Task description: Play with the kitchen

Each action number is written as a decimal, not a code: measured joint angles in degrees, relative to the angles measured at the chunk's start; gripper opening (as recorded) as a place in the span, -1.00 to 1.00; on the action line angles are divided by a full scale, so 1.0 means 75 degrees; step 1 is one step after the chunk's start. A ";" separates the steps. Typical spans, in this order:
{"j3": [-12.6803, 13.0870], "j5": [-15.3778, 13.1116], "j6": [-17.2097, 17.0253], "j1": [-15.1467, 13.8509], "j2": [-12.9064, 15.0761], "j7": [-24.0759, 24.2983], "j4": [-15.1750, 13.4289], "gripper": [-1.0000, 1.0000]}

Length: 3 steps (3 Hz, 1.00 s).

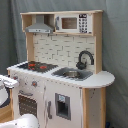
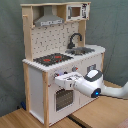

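The toy kitchen (image 1: 60,95) (image 2: 37,85) of white panels and pale wood stands upright in both exterior views. It has a black-red stovetop (image 1: 36,65) (image 2: 52,59), a black faucet (image 1: 85,58) (image 2: 75,39) over the sink (image 1: 73,74), a grey hood (image 1: 41,25) (image 2: 49,20) and a windowed oven door (image 1: 27,103) (image 2: 62,99). In the second exterior view my gripper (image 2: 59,79) reaches in from the right. It sits against the kitchen's front panel, just above the oven door, below the stovetop. White arm parts (image 1: 6,83) show at the first exterior view's left edge.
The kitchen stands on a wooden table (image 2: 102,112). A grey curtain (image 1: 116,45) hangs behind it. A toy microwave (image 1: 75,23) (image 2: 76,11) sits on the top shelf. My arm's white body (image 2: 94,85) stretches off to the second exterior view's right.
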 joint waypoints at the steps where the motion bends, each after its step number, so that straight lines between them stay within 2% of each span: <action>1: 0.0045 0.0000 0.0069 -0.0172 0.0001 -0.0767 0.0006 1.00; 2: 0.0230 0.0021 0.0505 -0.0642 0.0036 -0.0918 0.0370 1.00; 3: 0.0228 0.0081 0.0517 -0.0828 0.0048 -0.0410 0.0667 1.00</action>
